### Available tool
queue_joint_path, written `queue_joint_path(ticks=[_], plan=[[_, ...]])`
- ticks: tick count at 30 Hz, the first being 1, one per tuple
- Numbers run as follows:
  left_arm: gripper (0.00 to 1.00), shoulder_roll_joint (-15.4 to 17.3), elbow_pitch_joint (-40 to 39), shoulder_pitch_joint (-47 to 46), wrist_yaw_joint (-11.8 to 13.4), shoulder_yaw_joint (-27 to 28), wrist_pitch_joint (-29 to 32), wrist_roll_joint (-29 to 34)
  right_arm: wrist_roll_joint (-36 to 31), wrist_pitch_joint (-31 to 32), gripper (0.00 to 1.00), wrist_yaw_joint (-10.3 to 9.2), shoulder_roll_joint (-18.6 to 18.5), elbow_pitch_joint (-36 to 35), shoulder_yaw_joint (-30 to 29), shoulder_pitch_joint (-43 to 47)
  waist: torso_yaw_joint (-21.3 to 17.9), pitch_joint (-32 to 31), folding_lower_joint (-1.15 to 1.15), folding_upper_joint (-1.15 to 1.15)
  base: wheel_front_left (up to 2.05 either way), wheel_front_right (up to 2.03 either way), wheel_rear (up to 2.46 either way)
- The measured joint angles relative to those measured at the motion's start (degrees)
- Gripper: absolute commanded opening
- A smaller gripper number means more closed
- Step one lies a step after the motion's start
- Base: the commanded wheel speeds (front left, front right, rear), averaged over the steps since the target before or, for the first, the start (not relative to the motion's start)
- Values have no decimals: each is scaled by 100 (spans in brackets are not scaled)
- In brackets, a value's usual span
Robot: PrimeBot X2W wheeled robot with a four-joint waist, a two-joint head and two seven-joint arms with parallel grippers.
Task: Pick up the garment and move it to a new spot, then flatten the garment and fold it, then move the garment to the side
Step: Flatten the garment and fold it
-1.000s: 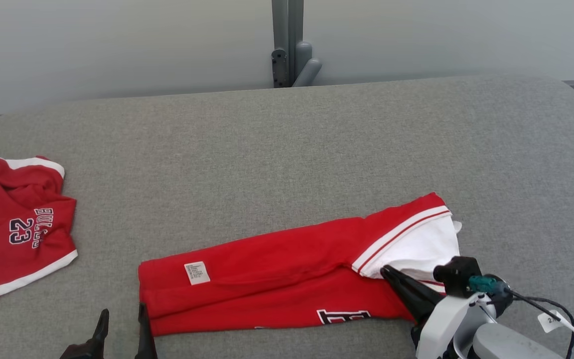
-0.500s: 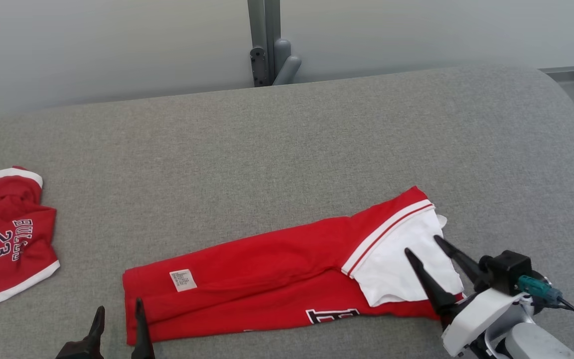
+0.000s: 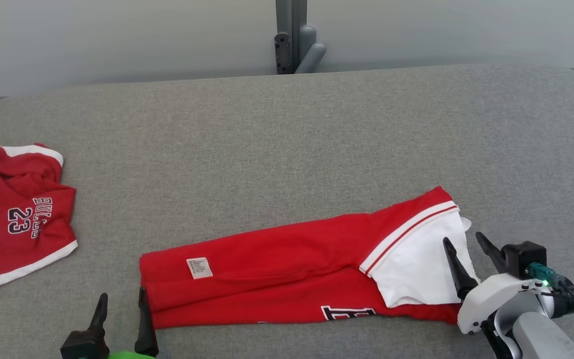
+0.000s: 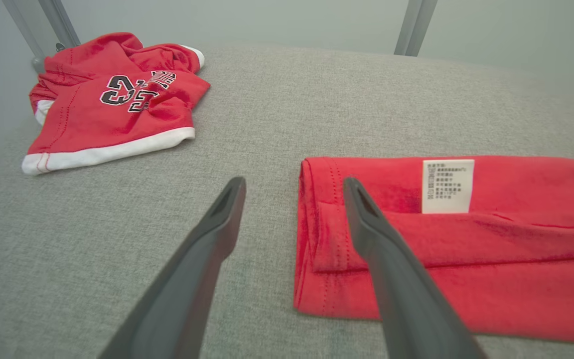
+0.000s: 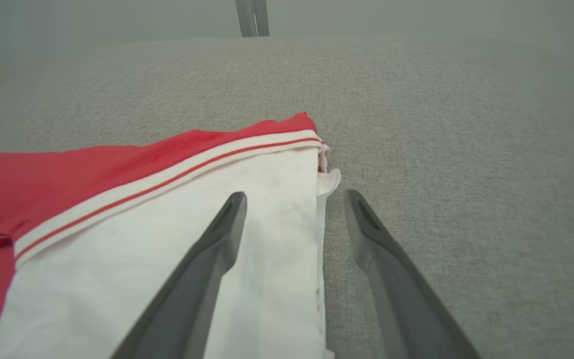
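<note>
Garment: a long red strip folded lengthwise, lying near the near edge of the grey padded table, slightly right of centre, its far end angled toward the right. A white care label faces up near its left end; a white panel with red-white striped trim forms its right end, and part of a printed letter shows along its near fold. Right gripper: a second ago its fingers were pinched together on the white end; now they stand wide apart, one over the white panel and the other over bare table, holding nothing. Whether they touch the cloth cannot be told. Left gripper: fingers spread wide and empty, just beside the garment's left end, as before. A second red garment, crumpled and printed "BULLS 23", lies at the left edge, well apart. The release suggests that a fold or a smoothing pull has just been completed; a further fold and the move to the side probably remain.
</note>
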Motion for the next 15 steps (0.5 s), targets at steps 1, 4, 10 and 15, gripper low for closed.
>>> queue_joint_path(ticks=[1, 4, 10, 15], plan=[[100, 0, 3, -1, 0, 8, 0, 14, 21, 0, 100, 0, 63, 153, -37, -53, 30, 18, 0, 0, 0, 0, 0], [100, 0, 15, -15, -5, 7, 0, 20, 148, 0, 100, 1, 205, 714, -107, -253, 110, 82, 0, 0, 0, 0, 0], [100, 0, 21, -92, -12, -8, 0, 22, 387, -27, 100, 5, 292, 1644, -88, -563, 236, 203, 0, 0, 0, 0, 0], [100, 1, 18, -102, -12, -15, 0, 21, 795, -69, 0, -13, 300, 1758, 272, -668, 258, 260, 0, 0, 0, 0, 0]])
